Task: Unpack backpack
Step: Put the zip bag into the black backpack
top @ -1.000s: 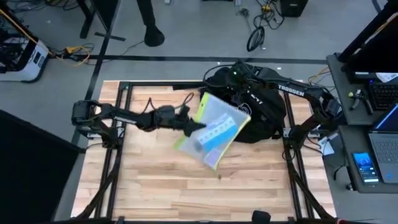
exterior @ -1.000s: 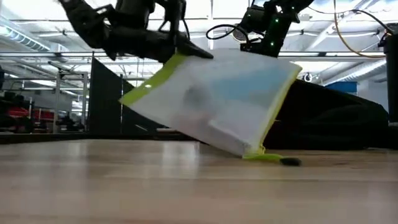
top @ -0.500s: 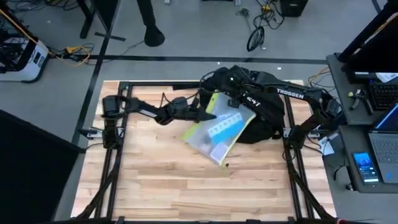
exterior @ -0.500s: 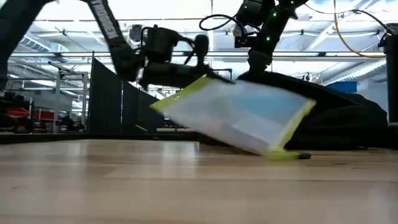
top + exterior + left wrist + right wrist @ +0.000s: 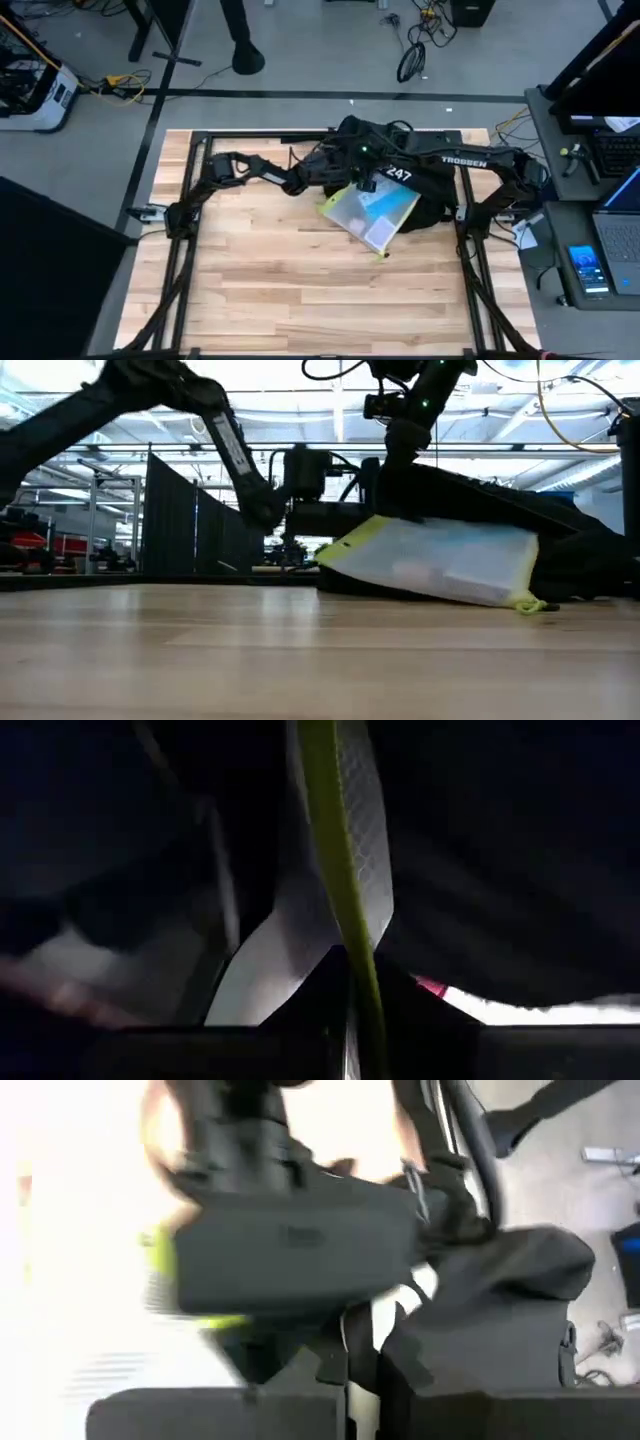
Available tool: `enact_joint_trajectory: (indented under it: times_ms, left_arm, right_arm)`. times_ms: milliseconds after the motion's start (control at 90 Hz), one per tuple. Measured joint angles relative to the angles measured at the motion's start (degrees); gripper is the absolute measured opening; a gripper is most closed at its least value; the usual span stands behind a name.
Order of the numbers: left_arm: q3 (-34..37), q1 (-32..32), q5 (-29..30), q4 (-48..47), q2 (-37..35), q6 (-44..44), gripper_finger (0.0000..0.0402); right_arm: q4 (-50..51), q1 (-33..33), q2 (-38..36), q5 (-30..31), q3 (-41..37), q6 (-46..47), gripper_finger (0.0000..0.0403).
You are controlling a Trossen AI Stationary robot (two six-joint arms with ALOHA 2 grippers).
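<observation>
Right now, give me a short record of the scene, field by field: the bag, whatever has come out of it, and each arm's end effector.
backpack: black backpack, lying at the far right of the wooden table
item: translucent pouch with green trim, tilted, low corner on the table, upper edge against the backpack
left end effector: left end effector at the pouch's green edge, shut on it
right end effector: right end effector over the backpack, next to the left one

White "247" on the backpack (image 5: pixel 425 180); "TROSSEN" along the right arm (image 5: pixel 462 161).
</observation>
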State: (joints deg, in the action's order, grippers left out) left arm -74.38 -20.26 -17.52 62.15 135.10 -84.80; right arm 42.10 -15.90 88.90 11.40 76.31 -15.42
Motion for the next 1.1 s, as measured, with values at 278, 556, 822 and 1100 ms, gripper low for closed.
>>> enact_joint_trajectory:
  times_ms: [278,556,822,1100]
  left_arm:
    - [-2.33,-1.67,15.56,7.44,1.89,-4.78,0.0]
    - [-2.34,-2.54,10.96,9.53,2.0,0.47,0.0005]
    - [-2.55,-2.58,-7.74,12.42,1.87,11.92,0.0098]
    - [-2.66,-4.71,-30.78,8.1,1.63,8.04,0.0207]
  right_arm:
    - [-0.87,6.02,1.61,-3.87,0.0,2.95,0.0]
    - [0.04,6.99,3.7,-6.32,0.04,2.78,0.0]
    - [-2.09,5.8,3.04,-9.35,0.04,2.51,0.0045]
    - [-1.77,2.31,1.59,-7.33,0.13,2.88,0.0121]
